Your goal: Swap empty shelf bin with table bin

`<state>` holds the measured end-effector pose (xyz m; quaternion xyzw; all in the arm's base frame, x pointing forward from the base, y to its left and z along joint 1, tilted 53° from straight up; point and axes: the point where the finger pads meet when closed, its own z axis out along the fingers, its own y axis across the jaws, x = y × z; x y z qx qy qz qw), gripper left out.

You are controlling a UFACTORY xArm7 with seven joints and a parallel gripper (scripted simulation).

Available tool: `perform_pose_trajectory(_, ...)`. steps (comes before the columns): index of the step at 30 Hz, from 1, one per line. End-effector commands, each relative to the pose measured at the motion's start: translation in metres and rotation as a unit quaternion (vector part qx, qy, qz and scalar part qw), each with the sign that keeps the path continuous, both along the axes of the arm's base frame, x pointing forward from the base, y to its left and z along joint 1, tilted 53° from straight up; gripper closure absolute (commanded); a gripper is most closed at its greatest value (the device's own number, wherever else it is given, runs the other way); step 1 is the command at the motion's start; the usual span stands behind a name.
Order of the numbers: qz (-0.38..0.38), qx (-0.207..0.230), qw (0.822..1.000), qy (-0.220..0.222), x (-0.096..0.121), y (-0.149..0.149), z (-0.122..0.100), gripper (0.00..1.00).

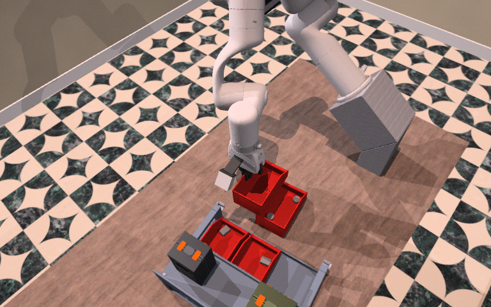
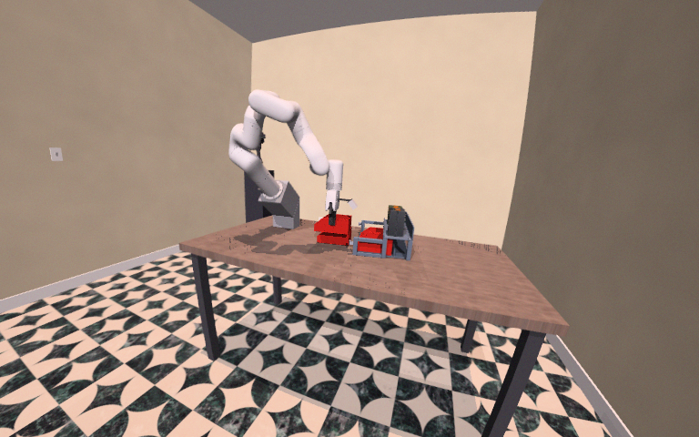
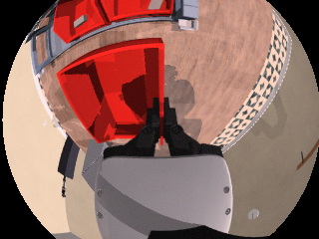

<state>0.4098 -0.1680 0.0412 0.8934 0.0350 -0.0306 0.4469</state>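
My gripper (image 1: 249, 173) is shut on the thin side wall of the empty red bin (image 1: 258, 188) and holds it up off the table. The wall shows between the fingers in the wrist view (image 3: 159, 129). The held bin hangs level, partly over the red bin with parts (image 1: 284, 212), which stands on the table and holds two grey discs. In the exterior view the held bin sits just above the parts bin (image 2: 333, 238); I cannot tell if they touch. The grey shelf (image 1: 242, 267) has an open place (image 1: 296, 271) at its right.
Two red bins (image 1: 224, 236) (image 1: 257, 255), each with a grey part, stand in the shelf's left and middle places. A dark box (image 1: 190, 256) and an olive box (image 1: 269, 298) sit on the shelf's top board. The arm's grey pedestal (image 1: 373, 119) stands at the back right.
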Motion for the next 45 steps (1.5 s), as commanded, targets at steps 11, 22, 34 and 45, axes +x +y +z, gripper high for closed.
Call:
perform_pose_trajectory(11,0.005,0.001,1.000,-0.002,0.001,-0.031,0.049,1.00)
perform_pose_trajectory(22,0.005,0.001,1.000,-0.002,0.001,-0.032,0.051,1.00)
perform_pose_trajectory(34,0.005,0.001,1.000,-0.002,0.001,-0.034,0.050,1.00)
perform_pose_trajectory(45,0.005,0.001,1.000,-0.002,0.001,-0.045,0.041,1.00)
